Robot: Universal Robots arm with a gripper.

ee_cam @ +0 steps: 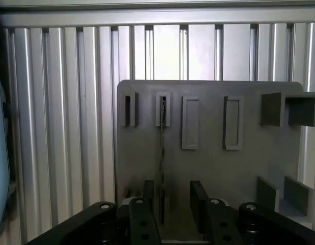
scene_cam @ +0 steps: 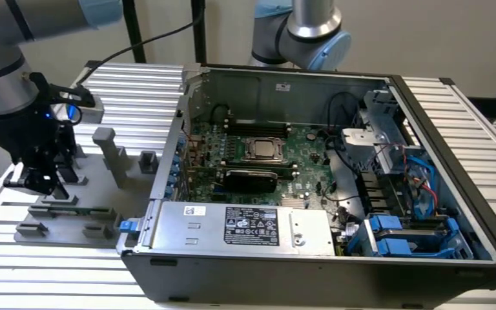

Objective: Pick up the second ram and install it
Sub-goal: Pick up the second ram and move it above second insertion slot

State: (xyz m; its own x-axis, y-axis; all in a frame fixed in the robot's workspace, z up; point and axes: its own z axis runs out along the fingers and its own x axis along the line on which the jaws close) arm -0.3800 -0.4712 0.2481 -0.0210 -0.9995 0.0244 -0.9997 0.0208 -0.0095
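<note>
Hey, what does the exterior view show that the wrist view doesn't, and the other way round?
Exterior view adds: the open black computer case with its green motherboard, the silver power supply box, and the grey robot arm.
Wrist view adds: the long thin green ram stick seen edge-on, sitting in the fixture's slots, below the open claw and nearer one side.
Shared: the flat grey plastic fixture plate, the ribbed aluminium table, the ram stick, and the claw above it.
</note>
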